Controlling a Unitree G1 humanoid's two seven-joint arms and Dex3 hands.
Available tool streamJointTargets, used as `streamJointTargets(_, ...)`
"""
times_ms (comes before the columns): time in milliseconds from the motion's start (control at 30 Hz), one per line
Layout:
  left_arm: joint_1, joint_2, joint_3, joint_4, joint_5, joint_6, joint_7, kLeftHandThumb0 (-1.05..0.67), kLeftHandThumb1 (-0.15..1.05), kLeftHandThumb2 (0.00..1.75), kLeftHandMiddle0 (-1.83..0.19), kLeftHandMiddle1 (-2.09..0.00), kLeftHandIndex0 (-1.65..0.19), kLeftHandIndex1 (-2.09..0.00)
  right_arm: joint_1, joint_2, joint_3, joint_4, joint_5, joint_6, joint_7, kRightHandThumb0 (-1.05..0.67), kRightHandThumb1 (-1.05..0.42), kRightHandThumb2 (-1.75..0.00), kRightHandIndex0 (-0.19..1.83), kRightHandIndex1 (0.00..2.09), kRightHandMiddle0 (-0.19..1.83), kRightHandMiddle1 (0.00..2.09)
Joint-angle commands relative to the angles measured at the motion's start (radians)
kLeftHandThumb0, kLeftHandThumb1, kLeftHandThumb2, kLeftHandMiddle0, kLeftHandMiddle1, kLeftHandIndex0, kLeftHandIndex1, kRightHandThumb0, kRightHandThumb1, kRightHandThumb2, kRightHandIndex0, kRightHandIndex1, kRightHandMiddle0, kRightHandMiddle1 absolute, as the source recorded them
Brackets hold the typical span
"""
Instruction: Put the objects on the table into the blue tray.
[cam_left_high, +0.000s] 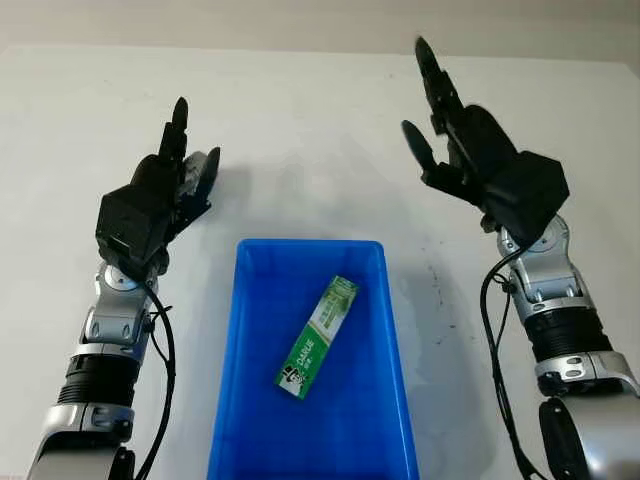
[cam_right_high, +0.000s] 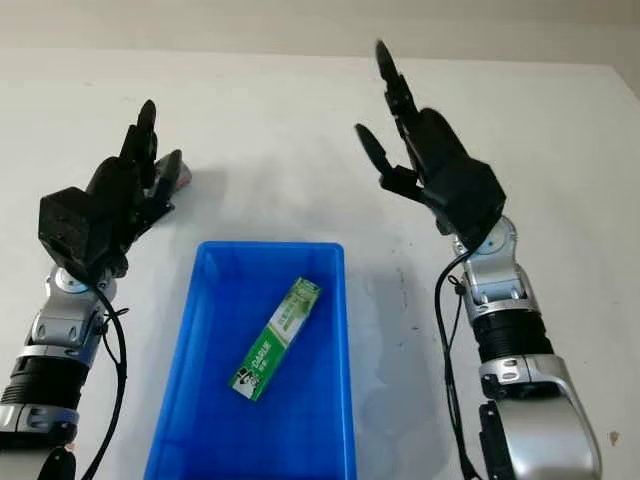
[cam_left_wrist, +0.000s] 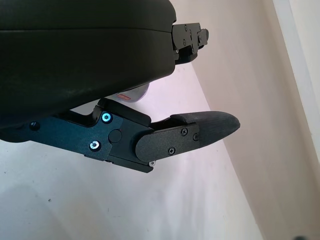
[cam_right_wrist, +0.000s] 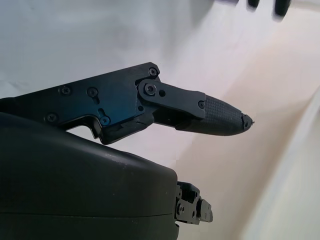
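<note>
Blue tray: you see the blue tray (cam_left_high: 385, 330) in front of the robot on the white surface (cam_left_high: 300, 120), between the two arms.

Done so far: a green toothpaste box (cam_left_high: 318, 336) already lies slantwise on the tray floor, near its middle.

Left to do: beyond the tray's far left corner, a small pale object with red lettering (cam_right_high: 182, 177) sits on the surface, tucked just behind your left hand (cam_left_high: 175, 185); by the look of it, this is the one piece not yet trayed.

Left hand: you hold nothing with it; it hovers beyond the tray's far left corner, fingers (cam_left_wrist: 200, 131) uncurled, just beside that object.

Right hand: your right hand (cam_left_high: 455, 140) is raised beyond the tray's far right corner, empty, fingers (cam_right_wrist: 210, 114) straight and unclenched.

Hard to make out: the hand's shell covers most of the small object, so you cannot tell what it is, how it lies, or whether a finger touches it.
</note>
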Motion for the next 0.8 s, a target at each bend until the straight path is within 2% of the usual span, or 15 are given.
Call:
streamJointTargets(0, 0.006, 0.004, 0.004, 0.010, 0.000, -0.001, -0.003, -0.69, 1.05, 0.60, 0.11, -0.05, 0.14, -0.05, 0.017, 0.000, -0.018, 0.010, 0.000, 0.011, -0.022, -0.69, -1.05, -0.70, -0.19, 0.00, -0.19, 0.00)
streamJointTargets(267, 0.002, 0.010, 0.004, 0.020, 0.000, -0.011, -0.007, -0.69, 1.05, 0.60, 0.12, -0.05, 0.14, -0.05, 0.038, -0.015, -0.036, 0.043, -0.015, 0.028, -0.058, -0.69, -1.05, -0.68, -0.19, 0.00, -0.19, 0.00)
streamJointTargets(533, 0.001, 0.009, 0.000, 0.004, 0.004, 0.004, -0.002, -0.69, 1.05, 0.60, 0.10, -0.06, 0.13, -0.06, 0.065, -0.007, -0.024, -0.009, -0.034, 0.038, -0.068, -0.67, -1.05, -0.69, -0.19, 0.00, -0.19, 0.00)
streamJointTargets(633, 0.021, 0.020, -0.007, -0.072, 0.024, 0.025, 0.000, -0.69, 1.05, 0.59, 0.09, -0.06, 0.11, -0.06, 0.070, -0.005, -0.020, -0.028, -0.045, 0.045, -0.070, -0.65, -1.05, -0.70, -0.19, 0.00, -0.19, 0.00)
streamJointTargets(767, 0.064, 0.047, -0.031, -0.261, 0.147, 0.086, 0.043, -0.73, 1.05, 0.52, 0.04, -0.07, 0.07, -0.08, 0.068, -0.005, -0.018, -0.029, -0.044, 0.055, -0.055, -0.65, -1.05, -0.71, -0.19, 0.00, -0.19, 0.00)
